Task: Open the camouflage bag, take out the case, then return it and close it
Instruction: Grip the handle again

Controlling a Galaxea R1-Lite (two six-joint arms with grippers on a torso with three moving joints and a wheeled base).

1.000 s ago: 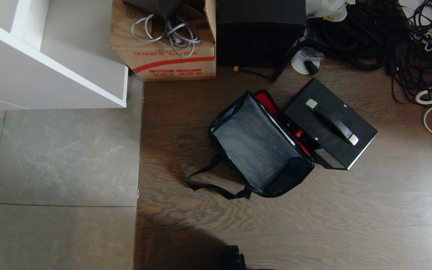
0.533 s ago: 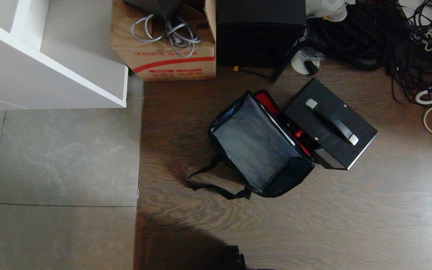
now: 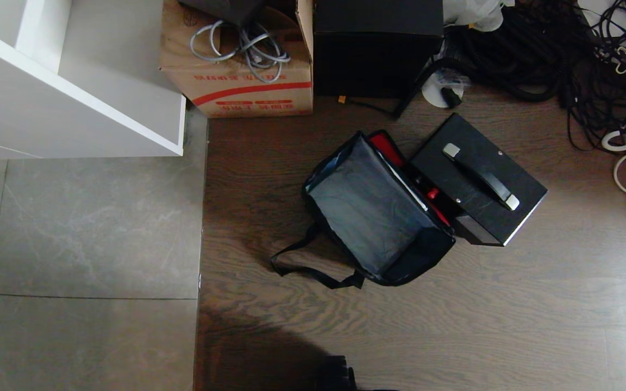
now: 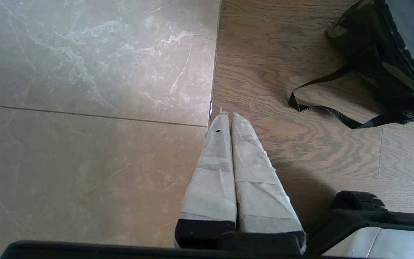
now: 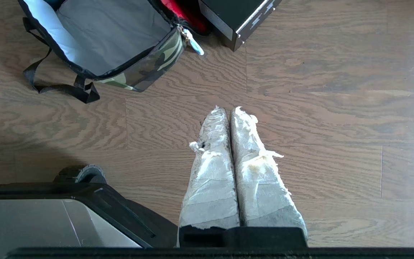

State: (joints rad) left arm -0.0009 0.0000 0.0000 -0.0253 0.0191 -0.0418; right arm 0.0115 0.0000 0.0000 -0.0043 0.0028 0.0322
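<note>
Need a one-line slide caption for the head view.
Open green-and-black camouflage fabric bag on wood floor, flat black rigid handled case beside it; neither gripper in frame.

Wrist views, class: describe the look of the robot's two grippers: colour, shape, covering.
The left gripper has two long tapering fingers wrapped in pale grey-white tape on a black base. The right gripper has the same shape, but its tape wrap is frayed, with loose shreds and a yellowish stain.

Soft camouflage fabric bag (image 3: 375, 217) lies unzipped on dark wood floor (image 3: 454, 326), grey flap up, red lining showing. Flat black rigid case (image 3: 476, 179) with black handle rests outside, touching bag's right side.
</note>
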